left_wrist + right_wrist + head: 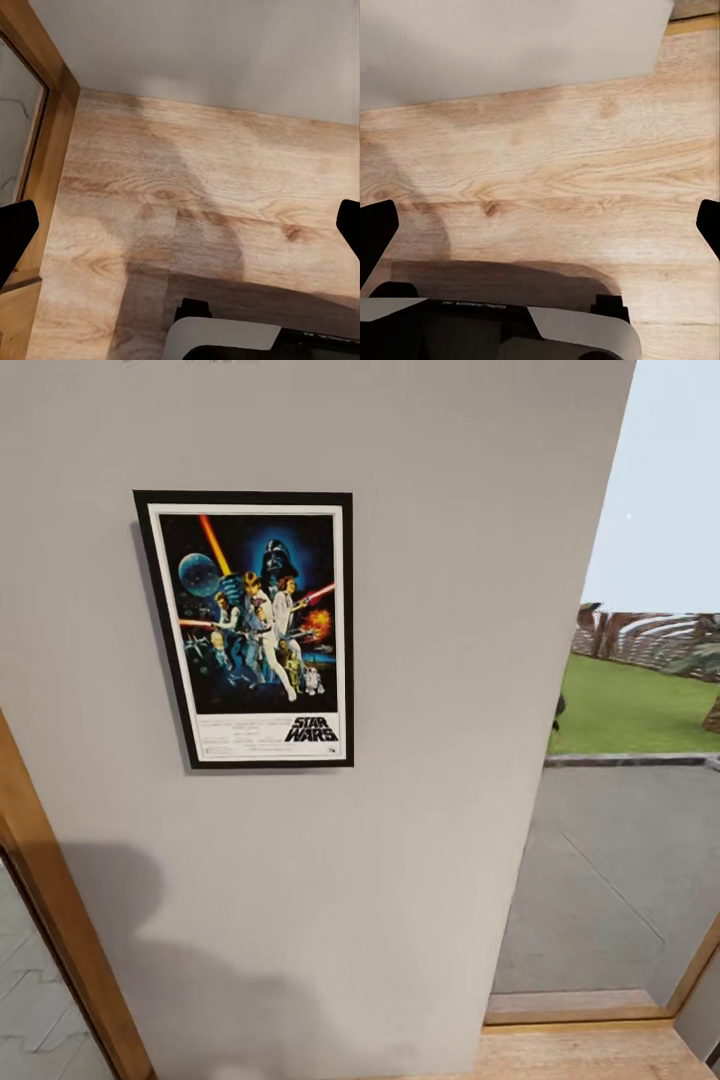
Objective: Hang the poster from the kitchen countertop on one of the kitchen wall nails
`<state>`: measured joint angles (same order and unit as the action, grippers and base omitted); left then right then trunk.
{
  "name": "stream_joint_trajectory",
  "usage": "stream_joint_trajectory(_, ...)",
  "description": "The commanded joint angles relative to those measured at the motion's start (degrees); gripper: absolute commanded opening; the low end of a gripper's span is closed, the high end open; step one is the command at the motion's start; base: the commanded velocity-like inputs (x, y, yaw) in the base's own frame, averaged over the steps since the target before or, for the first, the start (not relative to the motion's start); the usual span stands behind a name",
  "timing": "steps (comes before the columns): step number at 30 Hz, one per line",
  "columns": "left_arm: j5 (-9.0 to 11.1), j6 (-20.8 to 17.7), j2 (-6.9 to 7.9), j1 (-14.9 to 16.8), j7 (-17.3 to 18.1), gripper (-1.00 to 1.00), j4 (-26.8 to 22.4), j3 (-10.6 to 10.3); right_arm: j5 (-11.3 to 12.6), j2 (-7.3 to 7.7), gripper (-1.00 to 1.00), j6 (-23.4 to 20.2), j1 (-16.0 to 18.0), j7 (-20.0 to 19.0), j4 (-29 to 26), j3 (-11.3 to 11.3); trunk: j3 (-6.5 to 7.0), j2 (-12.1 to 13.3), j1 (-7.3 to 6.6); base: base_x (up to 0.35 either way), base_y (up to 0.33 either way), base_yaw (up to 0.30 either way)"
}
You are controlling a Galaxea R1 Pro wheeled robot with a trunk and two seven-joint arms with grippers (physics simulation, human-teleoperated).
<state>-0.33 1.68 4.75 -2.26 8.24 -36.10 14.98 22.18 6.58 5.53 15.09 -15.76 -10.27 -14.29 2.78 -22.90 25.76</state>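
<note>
Matt pale-grey wall point(420, 660) w/ glossy-print poster point(255, 628) in thin black frame; floor point(210, 195) smooth, grained light wood; door frame point(60, 920) wood.

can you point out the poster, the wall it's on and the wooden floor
poster point(250, 630): head view, on the middle of the dark blue artwork.
wall point(440, 610): head view, on bare pale grey surface beside the poster's right edge.
wooden floor point(195, 195): left wrist view, on the light wood planks.

Left end effector point(180, 225): black fingertips. Right end effector point(540, 225): black fingertips. White-and-black rounded base shell point(577, 330) below.
</note>
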Motion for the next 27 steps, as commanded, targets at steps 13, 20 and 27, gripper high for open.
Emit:
stream_joint_trajectory(13,-0.1,0.1,-0.09,0.0,0.4,1.0,0.0,0.2,0.3,-1.04,1.0,0.3,0.0,-0.1,5.3,-0.6,0.5,0.0,0.02,0.0,0.0,0.0)
stream_joint_trajectory(20,-0.1,0.1,-0.09,0.0,0.4,1.0,0.0,0.2,0.2,-0.78,1.0,0.3,0.0,-0.1,11.2,-0.6,0.51,0.0,0.02,0.0,0.0,0.0)
stream_joint_trajectory(27,-0.1,0.1,-0.09,0.0,0.4,1.0,0.0,0.2,0.2,-0.85,1.0,0.3,0.0,-0.1,12.5,-0.7,0.51,0.0,0.02,0.0,0.0,0.0)
